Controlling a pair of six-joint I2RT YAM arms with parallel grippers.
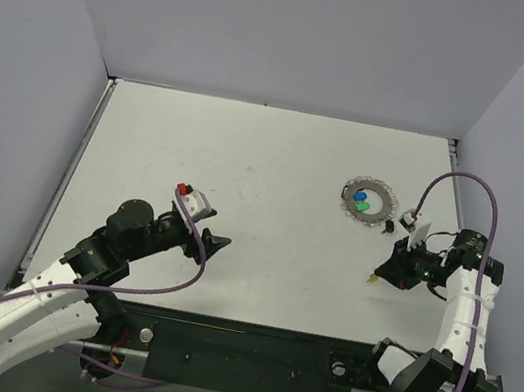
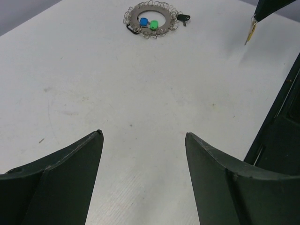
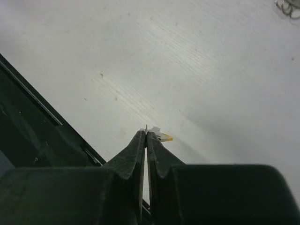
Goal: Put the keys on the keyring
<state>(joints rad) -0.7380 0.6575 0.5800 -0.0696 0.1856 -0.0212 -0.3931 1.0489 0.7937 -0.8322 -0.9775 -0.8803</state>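
Observation:
The keyring [image 1: 352, 190] lies flat at the table's right back, a silvery beaded loop. The blue key [image 1: 361, 197] and the green key [image 1: 366, 206] lie inside it. The left wrist view shows the ring [image 2: 140, 7], the blue key [image 2: 143, 22] and the green key [image 2: 153, 24] far ahead. My right gripper [image 1: 386, 272] is shut on the yellow key [image 1: 371, 276], held above the table in front of the ring; the yellow head shows past the fingertips [image 3: 166, 138]. My left gripper [image 1: 213, 243] is open and empty, near the table's middle front, far from the ring.
A small dark key-like item [image 1: 386, 225] lies just outside the ring's near right rim, also in the left wrist view [image 2: 183, 18]. The dark front rail [image 1: 245, 350] runs along the near edge. Grey walls enclose the white table [image 1: 249, 153].

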